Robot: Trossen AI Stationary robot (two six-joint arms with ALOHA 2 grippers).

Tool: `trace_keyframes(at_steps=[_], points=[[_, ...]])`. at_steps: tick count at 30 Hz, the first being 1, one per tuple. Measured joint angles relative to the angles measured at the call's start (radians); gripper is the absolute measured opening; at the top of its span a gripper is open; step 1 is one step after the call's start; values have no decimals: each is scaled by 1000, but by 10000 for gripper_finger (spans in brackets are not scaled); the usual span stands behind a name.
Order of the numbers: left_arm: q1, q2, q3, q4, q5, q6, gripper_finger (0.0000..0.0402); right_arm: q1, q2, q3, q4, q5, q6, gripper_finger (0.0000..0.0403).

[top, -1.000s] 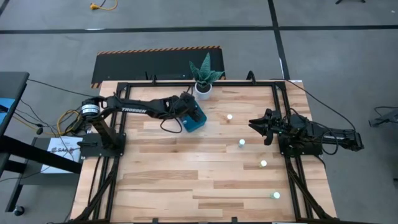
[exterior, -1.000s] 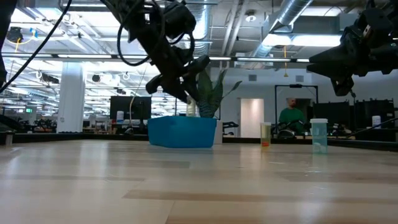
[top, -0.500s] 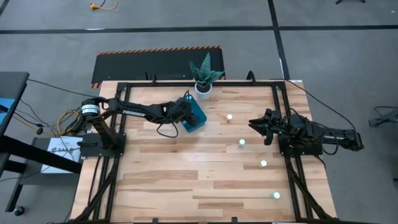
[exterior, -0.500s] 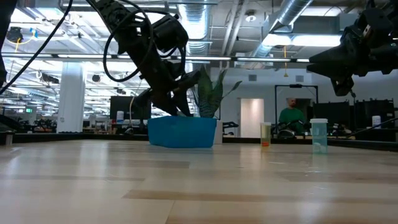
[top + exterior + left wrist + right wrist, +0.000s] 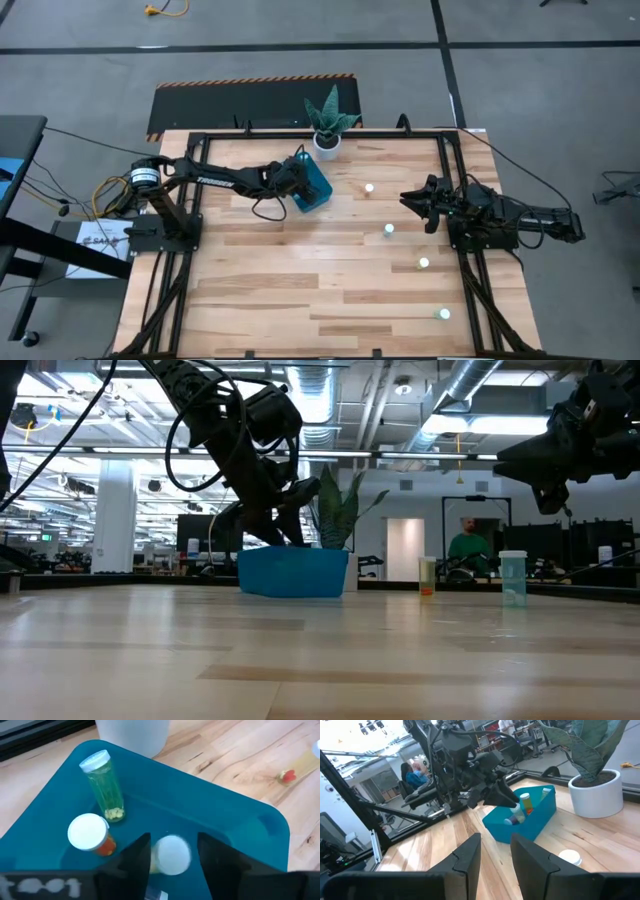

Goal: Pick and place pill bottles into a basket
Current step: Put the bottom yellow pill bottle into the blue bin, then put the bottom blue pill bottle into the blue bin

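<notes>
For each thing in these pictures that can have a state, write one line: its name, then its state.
left gripper: open, over the basket, a white-capped bottle between its fingers.
right gripper: open, empty, waiting at the table's right edge.
basket: on the table, holding three pill bottles.
green bottle: in the basket, capped.
orange bottle: in the basket, capped.
loose pill bottles: four upright on the table.

floor (image 5: 80, 60): grey concrete | ceiling ducts (image 5: 470, 385): exposed | doorway (image 5: 405, 550): lit | person (image 5: 465, 548): seated
</notes>
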Motion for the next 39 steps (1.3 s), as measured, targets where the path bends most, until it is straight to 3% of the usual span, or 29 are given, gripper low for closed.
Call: trace_keyframes(at_steps=[6, 11, 14, 19, 25, 29, 35, 39], points=[[0, 0, 0, 6, 0, 0, 180, 0, 0, 0, 0, 0, 0, 100], [-4, -50, 1, 154, 0, 2, 185, 0, 0, 0, 0, 0, 0, 100], [-10, -146, 20, 233, -15, 76, 185, 0, 0, 0, 0, 0, 0, 100], [-29, -370, 53, 233, -108, 214, 186, 0, 0, 0, 0, 0, 0, 100], [-85, -638, 49, 142, -154, 327, 186, 0, 0, 0, 0, 0, 0, 100], [-127, -776, -33, 161, -89, 333, 186, 0, 0, 0, 0, 0, 0, 100], [-163, -998, -236, 374, -5, 347, 186, 0, 0, 0, 0, 0, 0, 100], [-182, -1101, -329, 418, 32, 347, 186, 0, 0, 0, 0, 0, 0, 100]])
